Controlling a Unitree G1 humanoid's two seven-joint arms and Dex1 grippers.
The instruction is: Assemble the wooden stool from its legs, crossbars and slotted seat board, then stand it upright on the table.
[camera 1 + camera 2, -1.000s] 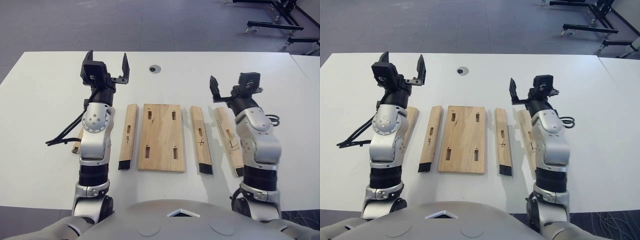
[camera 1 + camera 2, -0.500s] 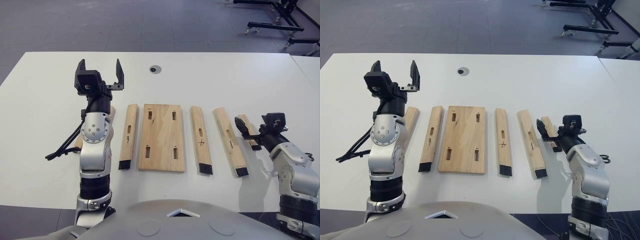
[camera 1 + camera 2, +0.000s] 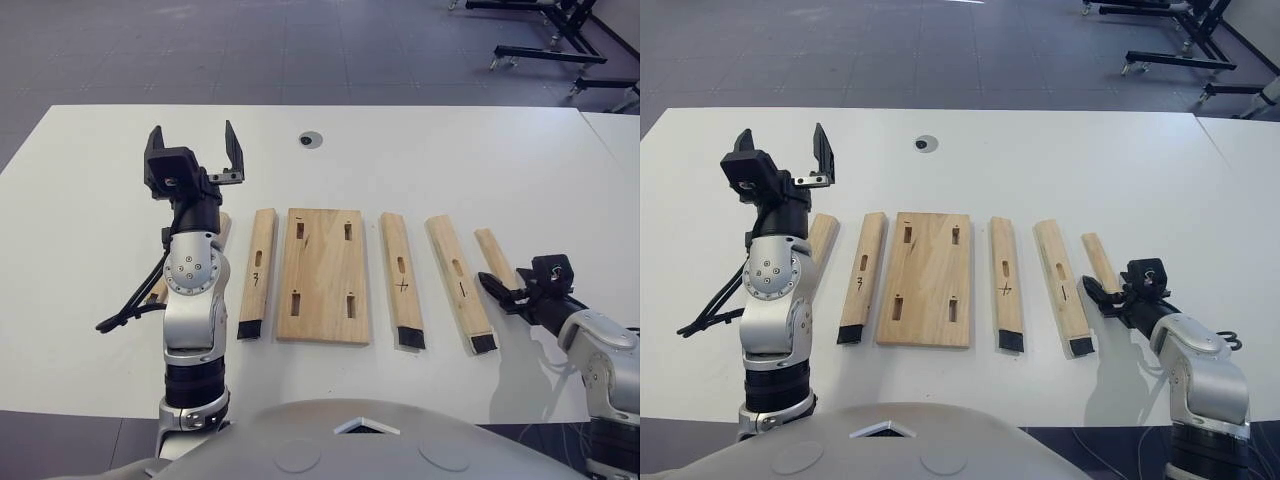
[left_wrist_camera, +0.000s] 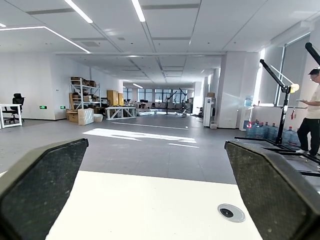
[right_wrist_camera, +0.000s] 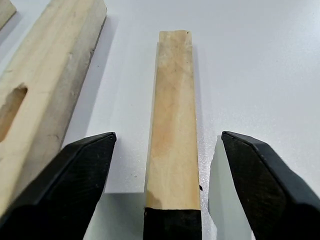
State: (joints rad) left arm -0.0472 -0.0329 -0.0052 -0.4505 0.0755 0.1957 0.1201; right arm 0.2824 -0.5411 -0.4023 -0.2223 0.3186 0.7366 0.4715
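The slotted seat board (image 3: 322, 275) lies flat mid-table. One leg (image 3: 257, 270) lies to its left and two legs (image 3: 401, 278) (image 3: 459, 282) to its right, each with a black near end. A short crossbar (image 5: 173, 125) lies farthest right. My right gripper (image 5: 167, 136) is low at its near end, open, one finger on each side of it without touching. Another wooden piece (image 3: 821, 235) lies partly hidden behind my left arm. My left gripper (image 3: 191, 135) is raised above the table's left part, open and empty.
A round grommet (image 3: 310, 139) sits in the white table (image 3: 90, 180) near its far edge. Black cables (image 3: 125, 310) trail beside my left arm. Wheeled frames (image 3: 545, 50) stand on the floor beyond the table's far right corner.
My right arm has swung down and out to the right, from above the rightmost leg to the short crossbar's near end. My left gripper drifted slightly left, still open.
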